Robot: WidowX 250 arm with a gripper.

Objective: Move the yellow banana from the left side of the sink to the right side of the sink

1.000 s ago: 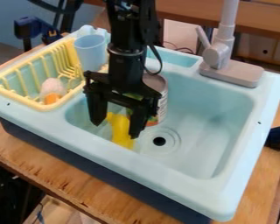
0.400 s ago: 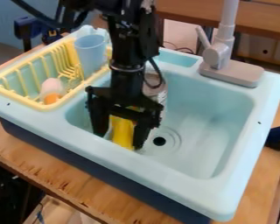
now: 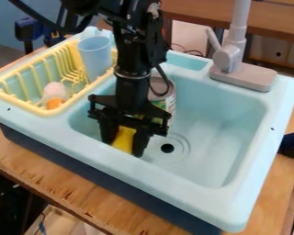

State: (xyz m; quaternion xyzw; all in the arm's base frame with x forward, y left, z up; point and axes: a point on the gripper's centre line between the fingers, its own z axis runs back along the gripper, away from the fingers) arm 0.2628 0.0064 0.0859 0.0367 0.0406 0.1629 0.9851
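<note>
The black gripper (image 3: 123, 145) hangs down into the left part of the light blue sink (image 3: 229, 119), near its front wall. Its fingers stand on either side of a yellow object (image 3: 124, 137) and are shut on it. The object fills the gap between them, and its upper part is hidden by the gripper. Just behind the gripper, a can (image 3: 164, 97) with a printed label stands in the sink, partly covered by the arm.
Left of the sink basin is a yellow dish rack (image 3: 40, 110) with a blue cup (image 3: 95, 55) and a pink and orange item (image 3: 53, 95) in it. A grey faucet (image 3: 245, 75) rises at the back right. The drain (image 3: 167, 148) lies right of the gripper.
The gripper has come down around the yellow object, and its fingers have drawn closer together onto it. The can and the rack's contents have stayed in place.
</note>
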